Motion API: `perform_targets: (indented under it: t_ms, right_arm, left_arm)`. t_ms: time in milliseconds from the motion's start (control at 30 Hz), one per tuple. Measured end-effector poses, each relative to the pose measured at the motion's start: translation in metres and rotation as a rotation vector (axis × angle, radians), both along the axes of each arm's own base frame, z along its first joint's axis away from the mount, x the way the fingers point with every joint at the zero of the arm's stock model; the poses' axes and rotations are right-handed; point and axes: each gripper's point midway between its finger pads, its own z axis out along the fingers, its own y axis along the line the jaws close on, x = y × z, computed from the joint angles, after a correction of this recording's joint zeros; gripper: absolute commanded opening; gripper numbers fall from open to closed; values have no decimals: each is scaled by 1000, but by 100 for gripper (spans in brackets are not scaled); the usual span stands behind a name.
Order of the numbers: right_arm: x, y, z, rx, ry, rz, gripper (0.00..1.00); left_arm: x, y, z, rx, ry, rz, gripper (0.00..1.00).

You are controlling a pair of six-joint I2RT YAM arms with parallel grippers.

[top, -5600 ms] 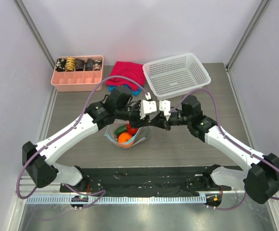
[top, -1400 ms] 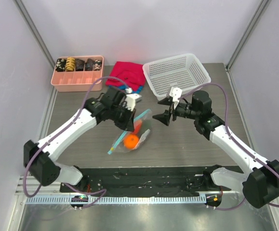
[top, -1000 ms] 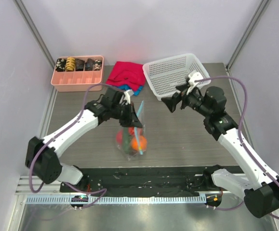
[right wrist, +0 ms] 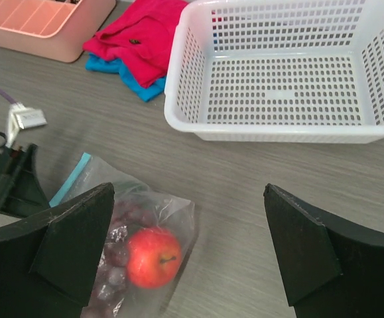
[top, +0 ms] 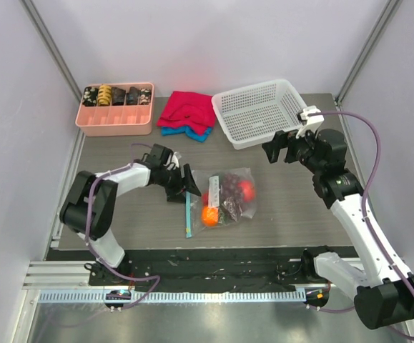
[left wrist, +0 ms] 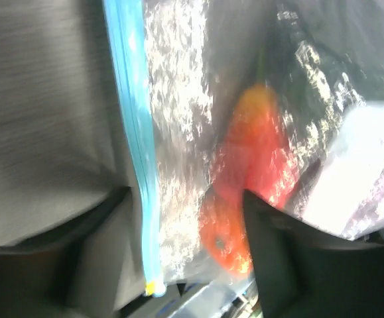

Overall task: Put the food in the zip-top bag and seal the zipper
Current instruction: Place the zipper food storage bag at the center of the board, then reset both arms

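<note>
The clear zip-top bag (top: 228,184) lies flat on the table with the food inside: an orange (top: 209,216), a red apple (top: 244,189) and dark grapes (top: 229,203). Its blue zipper (top: 188,214) runs along the left edge. My left gripper (top: 186,186) is low at that edge and open. In the left wrist view the zipper (left wrist: 135,132) and the bag's mouth lie between the parted fingers (left wrist: 291,265), and orange-red food (left wrist: 258,152) shows through the plastic. My right gripper (top: 278,150) hovers open, to the right of the bag and apart from it; its camera shows the apple (right wrist: 153,257).
A white mesh basket (top: 264,113) stands at the back right, close behind the right gripper. Red and blue cloths (top: 186,114) lie beside it. The pink divided tray (top: 115,118) with rolled socks is at the back left.
The bag, held upright by its zipper a second ago, now lies flat on the table. The left gripper has dropped low and opened. The right arm has drawn back toward the right.
</note>
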Motion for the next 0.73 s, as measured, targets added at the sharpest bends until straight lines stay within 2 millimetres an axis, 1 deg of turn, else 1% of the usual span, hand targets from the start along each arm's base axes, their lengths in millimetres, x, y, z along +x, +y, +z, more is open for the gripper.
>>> perform_targets:
  t_ms: [33, 100, 167, 300, 433, 500, 600, 733]
  right_arm:
    - [-2, -1, -2, -4, 3, 1, 100]
    - [-6, -4, -4, -11, 9, 1, 100]
    - [-10, -7, -4, -13, 7, 0, 100]
    - [-22, -13, -2, -9, 10, -6, 100]
    - [-41, -12, -2, 18, 42, 2, 100]
    - [-48, -12, -6, 33, 75, 0, 100]
    - [-61, -13, -16, 48, 127, -10, 100]
    - [-76, -19, -25, 46, 163, -39, 100]
  left_arm:
    - [0, 7, 5, 6, -22, -1, 100]
    - [-3, 20, 17, 13, -62, 1, 100]
    - [-2, 40, 34, 26, -100, 31, 100]
    - [10, 81, 67, 105, -193, 57, 100]
    - [28, 114, 102, 222, -310, -8, 100]
    - [30, 128, 114, 276, -360, -36, 100]
    - [22, 148, 126, 364, -427, -79, 100]
    - [8, 165, 135, 454, -507, -135, 100]
